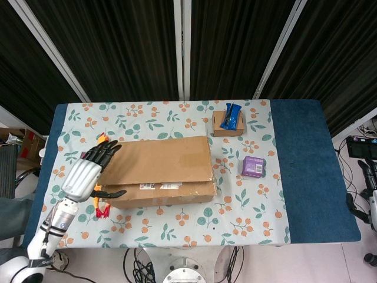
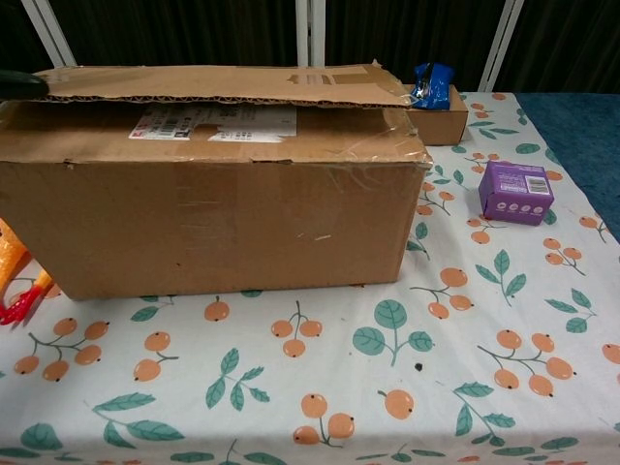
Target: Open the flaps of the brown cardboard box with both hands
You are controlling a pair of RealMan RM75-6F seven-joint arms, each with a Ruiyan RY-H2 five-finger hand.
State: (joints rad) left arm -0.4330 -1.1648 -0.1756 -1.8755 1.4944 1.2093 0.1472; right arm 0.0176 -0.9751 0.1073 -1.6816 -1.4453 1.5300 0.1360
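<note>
The brown cardboard box (image 1: 158, 171) lies in the middle of the table, and it fills the upper left of the chest view (image 2: 208, 184). Its far top flap (image 1: 156, 159) lies nearly flat over the near flap (image 2: 213, 131), which carries white labels. My left hand (image 1: 87, 170) hovers at the box's left end, fingers spread and holding nothing; one dark fingertip (image 2: 21, 83) shows at the flap's left corner. My right hand (image 1: 370, 197) hangs off the table's right edge, only partly in frame.
A yellow rubber chicken (image 1: 100, 203) and a red card (image 1: 84, 167) lie left of the box. A small brown box with a blue packet (image 1: 229, 121) stands behind right, a purple box (image 1: 253, 166) to the right. Blue cloth (image 1: 306, 165) covers the table's right end.
</note>
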